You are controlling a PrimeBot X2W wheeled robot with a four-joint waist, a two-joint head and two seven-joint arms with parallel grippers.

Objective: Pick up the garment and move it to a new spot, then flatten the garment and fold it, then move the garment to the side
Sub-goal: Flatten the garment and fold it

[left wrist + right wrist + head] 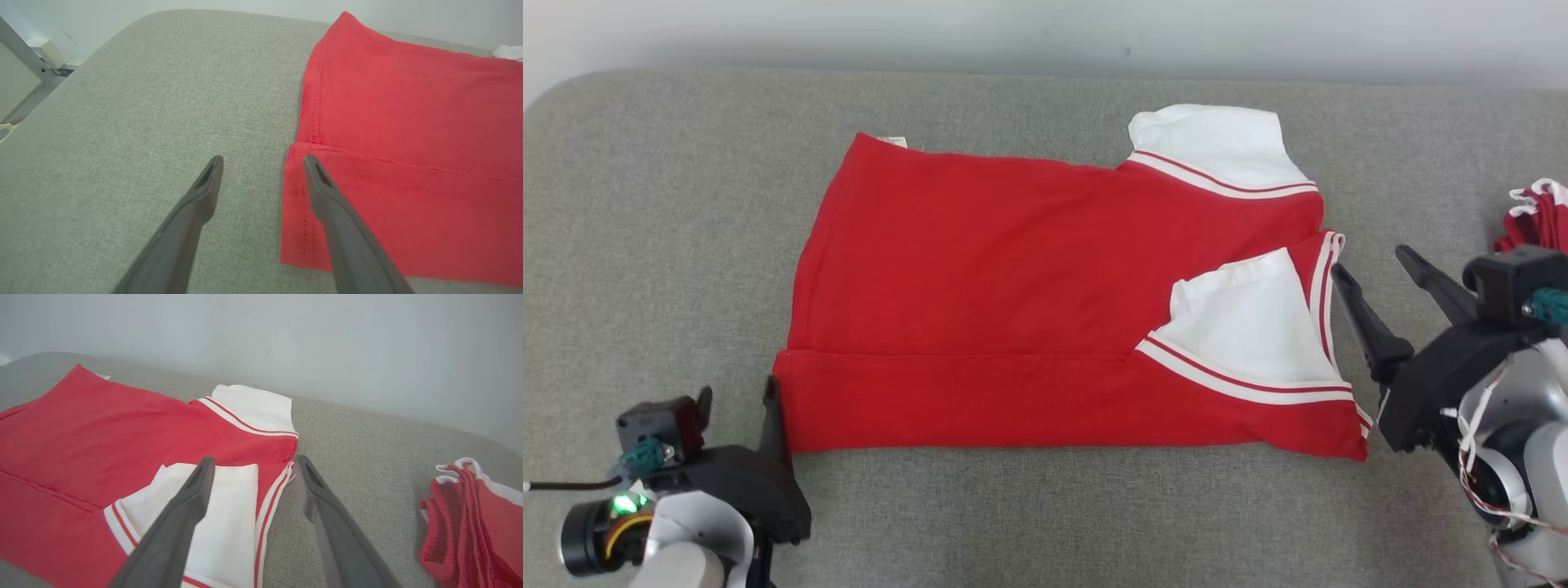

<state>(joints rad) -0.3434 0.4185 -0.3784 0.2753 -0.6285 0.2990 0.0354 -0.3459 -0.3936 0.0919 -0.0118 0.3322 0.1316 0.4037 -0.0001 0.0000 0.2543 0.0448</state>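
Observation:
The garment (1013,269), a red shirt with white sleeves and striped trim, lies flat across the grey padded table (645,204). Its near long edge is folded over as a band. My left gripper (738,388) stands open at the garment's near left corner, holding nothing. In the left wrist view the left gripper (262,158) has one finger over the edge of the red cloth (408,122) and the other over bare table. My right gripper (1368,260) is open beside the garment's right edge. In the right wrist view the right gripper (255,458) straddles the trimmed edge by the folded white sleeve (220,522).
A second red and white garment (1535,216) lies bunched at the table's right edge, just behind my right wrist, and shows as a pile (470,522) in the right wrist view. A pale wall runs behind the table. A metal frame (24,49) stands off the table's left end.

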